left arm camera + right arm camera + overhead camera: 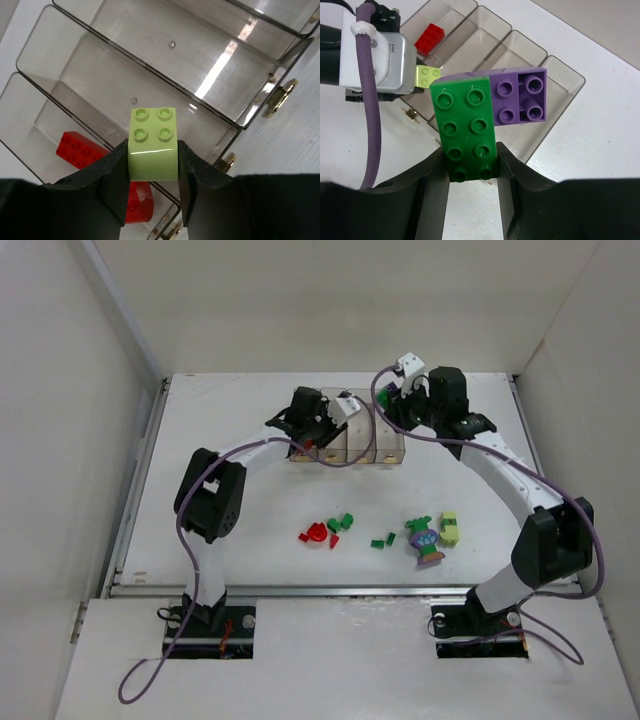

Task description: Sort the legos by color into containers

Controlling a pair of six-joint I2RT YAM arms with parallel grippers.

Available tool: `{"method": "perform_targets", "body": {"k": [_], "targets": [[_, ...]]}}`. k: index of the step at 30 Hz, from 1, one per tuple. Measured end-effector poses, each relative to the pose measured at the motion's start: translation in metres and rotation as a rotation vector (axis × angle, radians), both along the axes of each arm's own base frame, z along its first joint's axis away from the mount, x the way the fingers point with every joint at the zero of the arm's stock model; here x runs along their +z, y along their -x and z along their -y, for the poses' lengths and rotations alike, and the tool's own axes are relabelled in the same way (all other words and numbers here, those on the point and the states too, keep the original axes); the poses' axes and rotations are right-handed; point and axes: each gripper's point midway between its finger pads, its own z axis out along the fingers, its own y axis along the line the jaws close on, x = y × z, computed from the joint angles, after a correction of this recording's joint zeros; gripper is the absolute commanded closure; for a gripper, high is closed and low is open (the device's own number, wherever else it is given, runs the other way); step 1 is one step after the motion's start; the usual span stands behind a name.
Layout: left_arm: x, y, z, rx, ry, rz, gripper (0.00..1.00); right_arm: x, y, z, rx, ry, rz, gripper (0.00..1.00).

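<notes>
Right now the left pincer (152,167) is closed part-way on a lime-yellow square plastic brick (152,142) with 4 studs, its 2 black fingers pressed on the brick's opposite sides. The brick hangs above the row of 4 narrow clear plastic bins (150,55), at the end of the row where 1 bin holds a red rectangular brick (80,150) and a red curved piece (137,207). Which bin lies directly under it I cannot tell.

The right pincer (471,162) is likewise clamped on a green flat plastic brick (465,125) with 8 studs, gripping its near end. A purple piece (520,95) with 4 studs is joined to the green brick's far right side. This pair is held in the air near the other end of the row.

On the white worktop (250,530), well apart from the bins, lie loose legos: a red cluster (318,533), small green pieces (342,522), a multicoloured clump (424,540) and a lime-yellow block (450,528).
</notes>
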Motion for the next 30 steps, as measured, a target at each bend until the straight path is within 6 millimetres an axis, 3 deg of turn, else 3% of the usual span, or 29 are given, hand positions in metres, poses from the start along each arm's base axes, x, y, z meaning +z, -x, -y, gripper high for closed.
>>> {"method": "perform_targets", "body": {"k": [3,4,5,9,14,18,22,25,28,30], "targets": [[-0.014,-0.003,-0.003,0.026,-0.024,-0.013,0.74,-0.006,-0.002,0.011,-0.032,0.002,-0.015,1.0],[-0.016,-0.004,-0.004,0.028,-0.027,-0.014,0.6,-0.007,-0.003,0.014,-0.04,0.001,-0.019,1.0],[-0.016,-0.004,-0.004,0.027,-0.028,-0.011,0.35,-0.007,-0.004,0.016,-0.045,0.001,-0.02,1.0],[-0.007,-0.008,0.002,0.002,-0.011,0.016,0.15,-0.005,-0.005,0.019,-0.051,-0.001,-0.015,1.0],[0.008,-0.001,0.01,-0.077,0.009,0.043,0.16,-0.003,-0.001,0.013,0.0,-0.001,-0.005,1.0],[0.047,0.019,0.006,-0.186,0.001,0.149,0.18,-0.003,0.01,-0.001,0.136,0.003,0.006,1.0],[0.102,0.057,-0.015,-0.299,-0.044,0.377,0.18,-0.004,0.039,-0.022,0.354,-0.022,-0.015,1.0],[0.144,0.075,-0.026,-0.36,-0.074,0.566,0.16,0.002,0.062,-0.037,0.503,-0.048,-0.026,1.0],[0.168,0.077,-0.031,-0.412,-0.109,0.689,0.15,0.011,0.082,-0.052,0.625,-0.037,-0.011,1.0],[0.168,0.079,-0.032,-0.469,-0.154,0.733,0.14,0.012,0.099,-0.066,0.7,-0.016,-0.006,1.0]]}}
